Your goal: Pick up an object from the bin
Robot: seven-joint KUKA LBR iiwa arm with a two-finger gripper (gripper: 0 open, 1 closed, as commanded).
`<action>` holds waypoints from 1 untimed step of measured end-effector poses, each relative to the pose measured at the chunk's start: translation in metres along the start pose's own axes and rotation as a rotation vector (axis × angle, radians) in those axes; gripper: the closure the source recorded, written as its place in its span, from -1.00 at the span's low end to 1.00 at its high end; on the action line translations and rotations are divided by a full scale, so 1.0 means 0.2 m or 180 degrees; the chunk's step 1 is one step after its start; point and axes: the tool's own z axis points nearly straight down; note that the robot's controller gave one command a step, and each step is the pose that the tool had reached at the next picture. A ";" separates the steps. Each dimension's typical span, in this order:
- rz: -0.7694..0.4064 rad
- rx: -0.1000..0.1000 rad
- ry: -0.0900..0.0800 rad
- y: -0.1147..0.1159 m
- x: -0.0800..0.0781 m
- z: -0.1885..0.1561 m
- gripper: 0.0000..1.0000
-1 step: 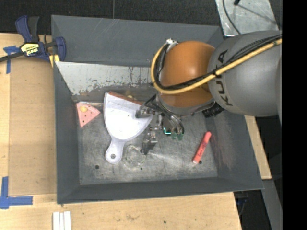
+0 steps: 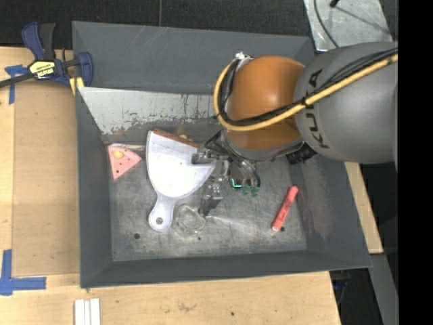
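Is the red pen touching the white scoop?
No, the red pen lies by itself on the right side of the bin, well apart from the white scoop in the middle.

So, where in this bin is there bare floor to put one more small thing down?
Two patches are bare: the front-left floor, between the pink wedge, the white scoop and the left wall; and the front strip between the clear piece and the red marker. The middle is crowded: the gripper hangs right beside scoop and clear piece.
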 end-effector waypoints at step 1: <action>-0.0026 -0.0004 -0.0029 0.00 -0.09 0.20 -1.00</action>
